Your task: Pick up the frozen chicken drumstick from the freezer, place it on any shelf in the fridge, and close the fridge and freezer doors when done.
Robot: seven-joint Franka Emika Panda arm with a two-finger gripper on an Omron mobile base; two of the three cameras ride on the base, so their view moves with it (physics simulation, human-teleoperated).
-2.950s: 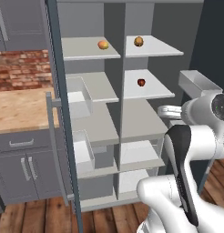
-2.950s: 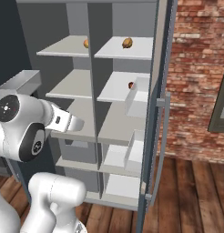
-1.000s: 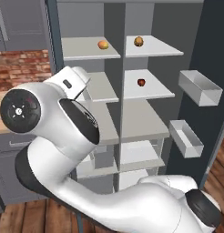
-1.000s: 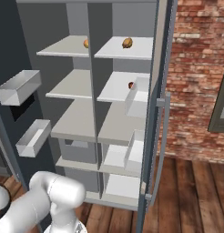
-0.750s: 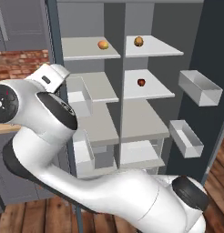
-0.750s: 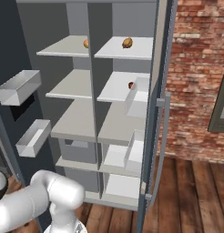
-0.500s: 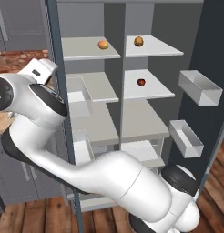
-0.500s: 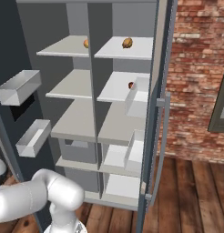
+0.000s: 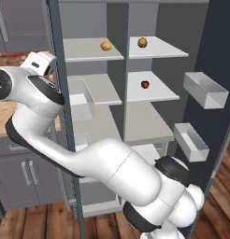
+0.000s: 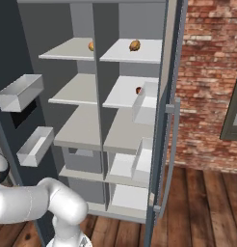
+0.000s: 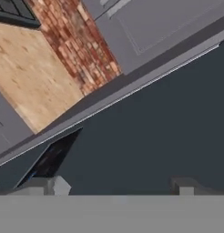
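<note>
Fingers (image 11: pixel 58 185) stand wide apart with nothing between them, close to the dark outer face of the freezer door (image 11: pixel 168 127). Beyond its top edge we see a brick wall (image 11: pixel 73 50) and a wooden surface (image 11: pixel 32 77). From the left base view we find the hand (image 9: pixel 39 63) behind the left side of that door (image 9: pixel 61 93), which stands open, as does the fridge door (image 9: pixel 219 70) on the right. The drumstick (image 9: pixel 142 42) lies on the top shelf (image 9: pixel 166 49) of the right-hand section, the fridge. A mango (image 9: pixel 105 45) sits on the top shelf of the left-hand section, and we see an apple (image 9: pixel 145 84) one shelf below the drumstick.
</note>
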